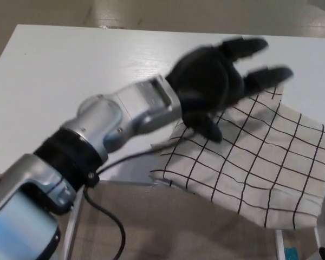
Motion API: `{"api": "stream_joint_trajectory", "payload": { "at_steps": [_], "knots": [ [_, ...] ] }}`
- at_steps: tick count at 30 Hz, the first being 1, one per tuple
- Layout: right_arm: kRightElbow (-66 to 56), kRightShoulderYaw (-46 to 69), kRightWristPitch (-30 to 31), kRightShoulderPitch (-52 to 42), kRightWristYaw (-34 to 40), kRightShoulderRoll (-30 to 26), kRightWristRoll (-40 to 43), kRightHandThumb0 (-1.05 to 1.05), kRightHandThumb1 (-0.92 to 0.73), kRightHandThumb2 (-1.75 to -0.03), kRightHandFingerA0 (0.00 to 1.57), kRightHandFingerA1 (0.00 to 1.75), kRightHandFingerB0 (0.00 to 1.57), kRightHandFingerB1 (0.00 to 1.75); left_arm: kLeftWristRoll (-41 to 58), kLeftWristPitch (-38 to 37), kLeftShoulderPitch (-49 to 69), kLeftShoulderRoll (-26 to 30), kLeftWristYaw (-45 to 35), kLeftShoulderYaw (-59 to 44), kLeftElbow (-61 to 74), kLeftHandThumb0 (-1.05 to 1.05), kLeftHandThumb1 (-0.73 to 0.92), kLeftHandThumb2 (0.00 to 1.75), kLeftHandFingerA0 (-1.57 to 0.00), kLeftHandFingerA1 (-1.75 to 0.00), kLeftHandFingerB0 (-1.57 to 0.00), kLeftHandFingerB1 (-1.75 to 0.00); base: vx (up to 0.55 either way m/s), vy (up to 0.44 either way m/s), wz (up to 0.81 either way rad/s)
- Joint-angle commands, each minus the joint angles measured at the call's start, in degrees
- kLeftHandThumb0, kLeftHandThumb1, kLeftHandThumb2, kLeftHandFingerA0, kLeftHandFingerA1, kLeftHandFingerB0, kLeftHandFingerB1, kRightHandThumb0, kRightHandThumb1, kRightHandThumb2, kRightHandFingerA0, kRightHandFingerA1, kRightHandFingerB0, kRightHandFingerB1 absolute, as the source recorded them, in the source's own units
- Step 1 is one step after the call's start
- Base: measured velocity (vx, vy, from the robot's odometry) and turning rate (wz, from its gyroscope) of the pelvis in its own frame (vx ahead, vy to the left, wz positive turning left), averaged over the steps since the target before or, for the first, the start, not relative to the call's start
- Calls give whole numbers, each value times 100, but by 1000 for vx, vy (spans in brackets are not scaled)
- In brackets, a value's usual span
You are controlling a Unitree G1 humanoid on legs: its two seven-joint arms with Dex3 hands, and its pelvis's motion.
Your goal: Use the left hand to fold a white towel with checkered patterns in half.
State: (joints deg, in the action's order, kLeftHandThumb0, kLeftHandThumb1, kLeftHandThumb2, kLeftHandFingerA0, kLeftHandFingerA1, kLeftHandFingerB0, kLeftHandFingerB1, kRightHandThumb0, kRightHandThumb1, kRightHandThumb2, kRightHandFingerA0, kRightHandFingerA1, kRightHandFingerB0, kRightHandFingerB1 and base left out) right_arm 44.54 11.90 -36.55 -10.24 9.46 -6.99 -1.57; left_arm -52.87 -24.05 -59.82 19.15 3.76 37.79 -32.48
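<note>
One left hand (211,86) open above towel (249,162); towel overhangs table (70,81) edge

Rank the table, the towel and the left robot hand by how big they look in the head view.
1. Table: largest, spanning nearly the full width.
2. Towel: next, spread at the table's near right edge, partly overhanging it.
3. Left robot hand: smallest, though raised toward the camera and blurred, so it looks larger than it is.
</note>
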Motion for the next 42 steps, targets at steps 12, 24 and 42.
{"api": "stream_joint_trajectory", "payload": {
  "at_steps": [12, 24, 42],
  "knots": [
    [309, -14, 80, -102, -23, -135, -63, -43, -64, -59, 62, 80, 56, 59, 4057, 1522, -92, 1056, -3378, -3218, 859, -100, 66, 63, 0, 0, 0, -10, 0, 0, 0],
    [516, -24, 137, -171, -250, -153, 48, -41, -64, -59, 59, 81, 56, 63, 5655, 715, 3529, 2250, -3843, -4203, 4150, -82, 49, 94, 0, -9, 0, -24, 0, 0, 0],
    [831, -132, 247, -280, -65, -25, -87, -45, -64, -59, 59, 71, 52, 56, 9393, 1613, 9013, 1796, -6586, -6468, 5260, -59, 39, 69, -10, -28, -7, -31, 0, 0, 0]
  ]
}}
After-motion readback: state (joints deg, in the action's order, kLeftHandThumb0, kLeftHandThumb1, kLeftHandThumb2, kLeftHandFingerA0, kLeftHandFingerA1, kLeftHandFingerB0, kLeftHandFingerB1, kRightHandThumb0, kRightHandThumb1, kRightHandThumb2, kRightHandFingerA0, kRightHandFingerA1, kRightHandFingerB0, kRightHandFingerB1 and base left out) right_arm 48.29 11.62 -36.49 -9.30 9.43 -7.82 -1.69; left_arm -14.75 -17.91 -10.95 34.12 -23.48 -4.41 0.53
